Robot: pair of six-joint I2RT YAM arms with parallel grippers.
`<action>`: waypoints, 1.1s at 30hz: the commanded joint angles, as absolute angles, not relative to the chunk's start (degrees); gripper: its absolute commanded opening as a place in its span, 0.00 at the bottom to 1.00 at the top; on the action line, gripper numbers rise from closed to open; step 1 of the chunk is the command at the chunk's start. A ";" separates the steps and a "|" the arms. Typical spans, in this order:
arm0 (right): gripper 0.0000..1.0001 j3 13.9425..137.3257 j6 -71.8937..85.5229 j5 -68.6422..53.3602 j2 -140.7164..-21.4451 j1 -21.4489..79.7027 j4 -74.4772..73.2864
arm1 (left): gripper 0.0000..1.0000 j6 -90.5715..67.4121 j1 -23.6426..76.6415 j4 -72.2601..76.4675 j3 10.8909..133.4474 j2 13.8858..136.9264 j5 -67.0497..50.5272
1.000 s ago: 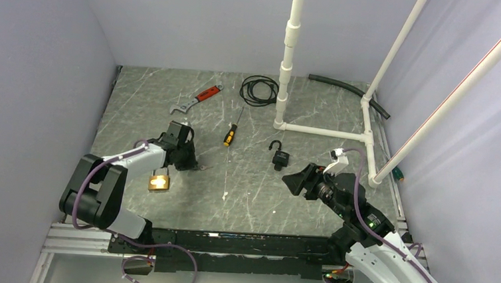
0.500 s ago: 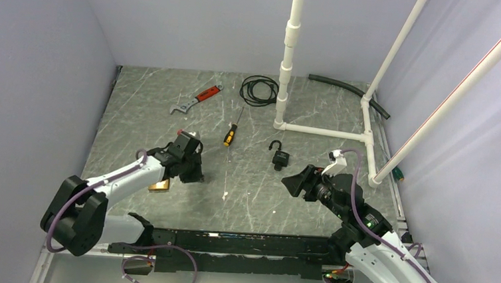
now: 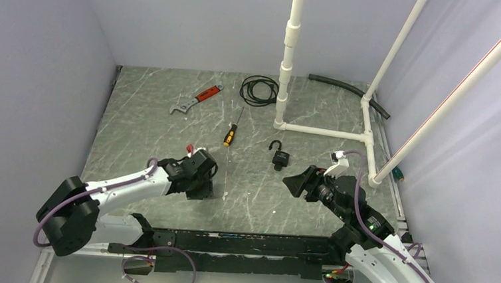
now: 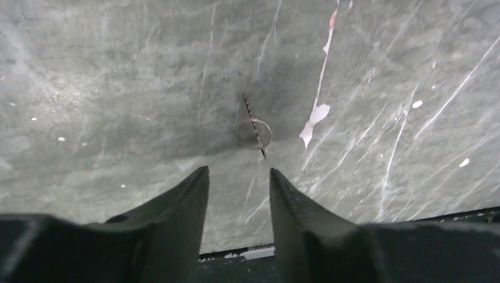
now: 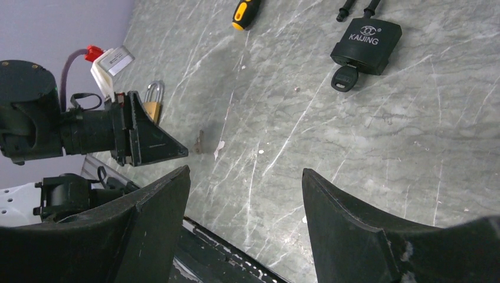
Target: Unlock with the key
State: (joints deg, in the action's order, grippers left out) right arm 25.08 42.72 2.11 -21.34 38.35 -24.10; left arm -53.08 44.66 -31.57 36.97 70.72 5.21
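A small key on a wire ring [image 4: 255,127] lies on the grey marble table just ahead of my left gripper [image 4: 237,171], whose jaws stand open with nothing between them. In the right wrist view that key [image 5: 198,141] lies off the left gripper's fingertips [image 5: 180,150], and a brass padlock [image 5: 151,106] with a shut shackle sits behind them. The top view has my left gripper [image 3: 209,186] low at centre-left, the arm hiding the brass padlock. A black padlock [image 3: 281,158], shackle open, has a black key [image 5: 345,78] in it. My right gripper [image 3: 296,183] hovers open and empty near it.
A screwdriver [image 3: 231,135] with a yellow and black handle, a red-handled wrench [image 3: 196,98] and a black cable coil [image 3: 259,89] lie farther back. A white pipe frame [image 3: 322,131] stands at the back right, with a black hose [image 3: 348,88] behind it.
My left gripper has swept right and nearer, across the table, and has gone from shut to open. The brass padlock is now covered by the arm. The right arm has stayed put.
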 commanded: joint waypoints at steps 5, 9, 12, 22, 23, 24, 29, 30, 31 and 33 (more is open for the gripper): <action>0.72 24.88 43.42 2.07 -21.28 38.41 -23.12 | 0.62 -57.17 47.40 -37.33 37.21 64.98 11.34; 0.72 24.83 43.26 2.13 -20.92 38.41 -23.25 | 0.62 -57.06 47.61 -37.55 39.04 65.90 11.99; 0.72 25.04 43.17 2.14 -21.01 38.45 -23.38 | 0.59 -57.10 48.18 -37.92 41.71 69.25 12.80; 0.72 25.55 42.72 2.27 -20.74 38.41 -24.40 | 0.55 -58.84 49.62 -37.50 45.26 79.58 15.27; 0.72 25.65 42.64 2.28 -20.74 38.43 -24.55 | 0.56 -58.55 49.61 -36.92 45.14 79.96 14.83; 0.72 25.78 42.56 2.33 -20.79 38.41 -24.72 | 0.57 -58.03 49.70 -36.46 44.98 80.18 14.43; 0.72 25.69 42.36 2.62 -20.61 38.41 -24.98 | 0.60 -53.86 50.00 -33.82 43.32 78.26 14.37; 0.72 25.59 42.43 2.54 -20.64 38.41 -24.74 | 0.60 -52.39 49.94 -32.89 42.78 78.01 14.45; 0.72 25.46 42.51 2.38 -20.75 38.41 -24.52 | 0.59 -51.38 49.96 -32.28 42.27 78.02 15.03; 0.72 25.32 42.60 2.08 -20.91 38.39 -24.19 | 0.57 -50.98 49.96 -32.32 42.00 78.60 15.95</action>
State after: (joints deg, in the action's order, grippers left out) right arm 24.69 42.98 2.07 -21.26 38.35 -25.02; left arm -54.46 49.69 -34.63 43.03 79.57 13.96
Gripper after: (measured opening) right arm 0.720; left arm 0.586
